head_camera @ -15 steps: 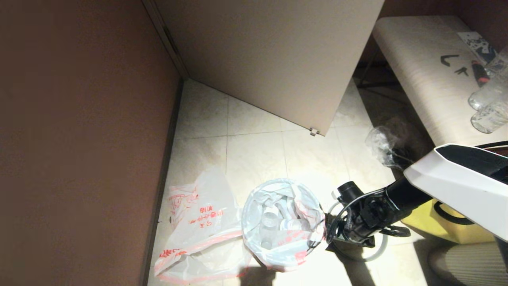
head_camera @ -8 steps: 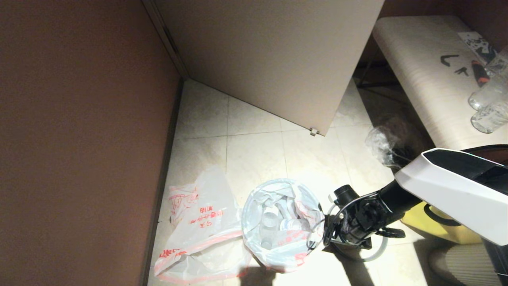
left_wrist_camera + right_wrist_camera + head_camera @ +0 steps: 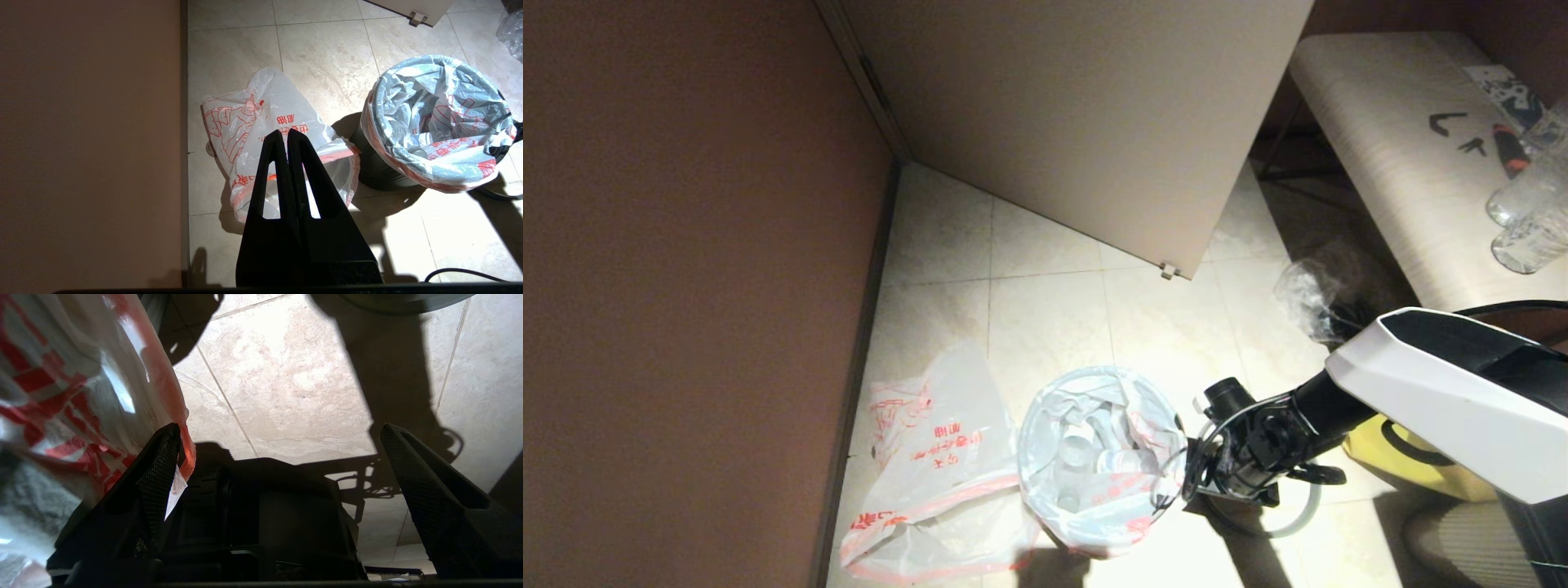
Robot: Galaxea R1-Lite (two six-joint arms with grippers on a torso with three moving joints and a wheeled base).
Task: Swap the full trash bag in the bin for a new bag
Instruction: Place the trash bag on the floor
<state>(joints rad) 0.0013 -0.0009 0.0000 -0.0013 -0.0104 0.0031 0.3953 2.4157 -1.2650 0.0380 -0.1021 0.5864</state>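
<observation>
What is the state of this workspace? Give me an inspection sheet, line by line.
Surface: pale tiled floor, brightly lit.
Job's things: full trash bag sits in the bin, hem folded over the rim; new bag lies slack on the floor to the bin's left.
Clutter: grey hoop on the floor right of the bin; yellow tote; small clear bag; bottles on the table.
Grippers: right gripper open at the full bag's right edge, one finger against the hem; left gripper shut, above the new bag.
Cables: black cable looped at the right wrist.
Surroundings: brown wall, beige door.
</observation>
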